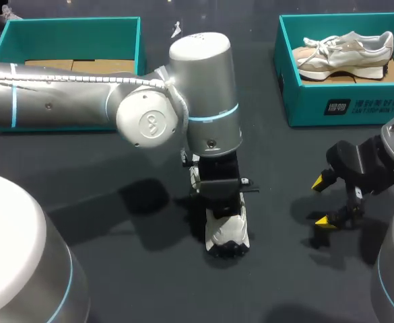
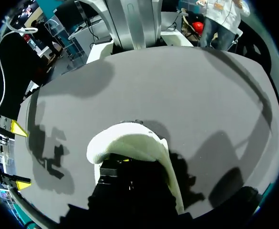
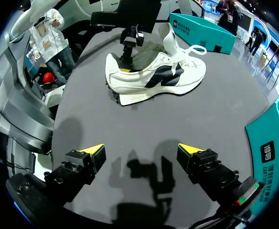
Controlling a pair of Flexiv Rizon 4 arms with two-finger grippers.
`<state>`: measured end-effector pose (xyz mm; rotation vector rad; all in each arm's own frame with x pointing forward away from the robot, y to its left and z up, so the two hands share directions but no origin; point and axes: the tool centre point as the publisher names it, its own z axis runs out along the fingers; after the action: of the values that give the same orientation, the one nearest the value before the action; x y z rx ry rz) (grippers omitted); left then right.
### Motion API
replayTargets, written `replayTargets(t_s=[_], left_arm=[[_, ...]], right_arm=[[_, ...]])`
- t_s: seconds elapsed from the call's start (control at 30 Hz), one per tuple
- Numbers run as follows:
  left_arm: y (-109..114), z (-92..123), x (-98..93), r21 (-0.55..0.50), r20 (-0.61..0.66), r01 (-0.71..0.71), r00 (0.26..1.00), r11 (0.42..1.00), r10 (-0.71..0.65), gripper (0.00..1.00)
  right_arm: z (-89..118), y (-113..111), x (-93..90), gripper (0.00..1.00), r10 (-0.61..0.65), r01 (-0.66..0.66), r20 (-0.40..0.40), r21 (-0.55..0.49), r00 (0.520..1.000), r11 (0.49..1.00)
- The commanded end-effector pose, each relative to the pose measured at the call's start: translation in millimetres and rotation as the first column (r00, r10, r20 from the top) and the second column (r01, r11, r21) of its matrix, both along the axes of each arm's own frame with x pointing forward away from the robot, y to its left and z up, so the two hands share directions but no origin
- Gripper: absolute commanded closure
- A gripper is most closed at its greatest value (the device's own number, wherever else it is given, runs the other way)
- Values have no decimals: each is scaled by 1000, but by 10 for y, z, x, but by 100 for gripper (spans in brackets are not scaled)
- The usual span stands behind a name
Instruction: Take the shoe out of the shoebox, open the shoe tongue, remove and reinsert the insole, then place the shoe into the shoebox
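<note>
My left end effector (image 1: 218, 190) looks to be down in the heel opening of the shoe (image 1: 229, 232) at mid-table, grip hidden so I cannot tell, heel near and toe far, while my right end effector (image 1: 322, 201) hangs spread apart to its right.

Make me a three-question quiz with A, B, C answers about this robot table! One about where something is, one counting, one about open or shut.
1. How many teal shoeboxes are there? A one. B three. C two.
2. Where is the white-and-black shoe? A in a shoebox. B on the table. C on an arm.
3. How is the right gripper? A open, holding nothing. B shut on the shoe. C shut on a lace.
Answers: 1 C, one stands at each side. 2 B, its sole rests on the table. 3 A, its yellow tips stand apart over bare table.
</note>
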<state>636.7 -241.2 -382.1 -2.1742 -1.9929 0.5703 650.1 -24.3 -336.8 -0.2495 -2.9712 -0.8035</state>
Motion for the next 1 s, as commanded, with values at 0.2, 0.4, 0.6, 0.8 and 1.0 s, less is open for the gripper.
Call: replayTargets(t_s=[0.2,0.4,0.6,0.8,1.0], left_arm=[[23,-323,143,65,64,-48,997,997,44,100],[100,-154,232,39,87,-74,994,997,70,100],[85,37,179,0,74,-45,996,999,44,100],[24,30,33,43,118,22,993,999,-27,100],[28,-269,0,134,178,30,983,991,-54,100]], right_arm=[[4,1,-16,0,-2,2,1,-2,1000,1000],[4,1,-16,0,-2,2,1,-2,1000,1000],[4,1,-16,0,-2,2,1,-2,1000,1000],[4,1,-16,0,-2,2,1,-2,1000,1000],[4,1,-16,0,-2,2,1,-2,1000,1000]])
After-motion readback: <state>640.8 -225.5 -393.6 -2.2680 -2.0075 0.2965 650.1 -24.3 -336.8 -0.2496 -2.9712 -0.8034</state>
